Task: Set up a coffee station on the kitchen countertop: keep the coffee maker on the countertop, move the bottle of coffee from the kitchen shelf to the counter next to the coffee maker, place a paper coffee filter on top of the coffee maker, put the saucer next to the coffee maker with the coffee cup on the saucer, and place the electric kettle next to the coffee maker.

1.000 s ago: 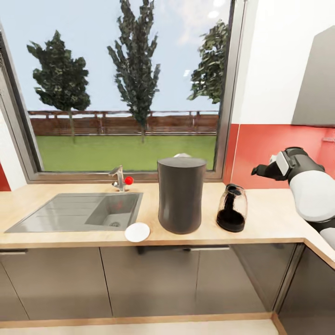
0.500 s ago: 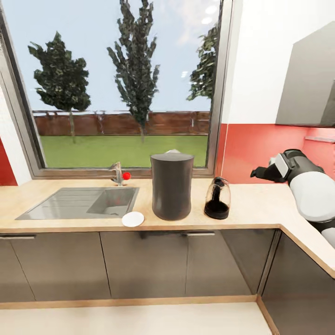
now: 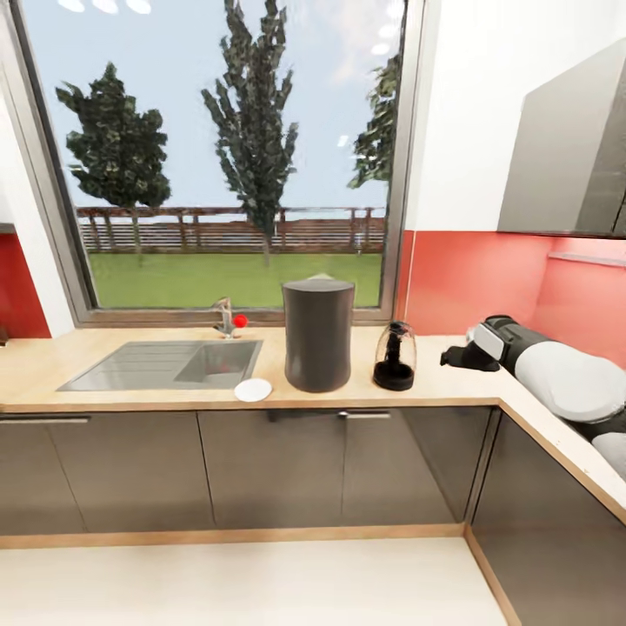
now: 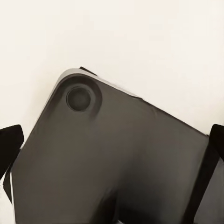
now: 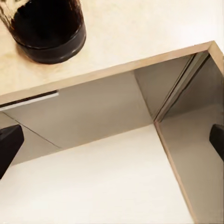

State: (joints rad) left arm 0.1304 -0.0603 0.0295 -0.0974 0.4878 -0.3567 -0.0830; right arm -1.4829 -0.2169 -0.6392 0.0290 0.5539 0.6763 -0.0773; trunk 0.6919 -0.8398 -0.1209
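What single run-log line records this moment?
coffee maker, electric kettle, saucer on kitchen countertop | right gripper open, empty

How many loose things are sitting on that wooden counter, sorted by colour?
Dark grey: 1, the coffee maker, with something pale on top.
Clear glass with black: 1, the kettle.
White: 1, the saucer.
Total: 3 on the counter.

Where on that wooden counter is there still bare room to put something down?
Free: the countertop between the electric kettle and the corner, and the stretch left of the sink. Crowded: the saucer, coffee maker and kettle stand close together.
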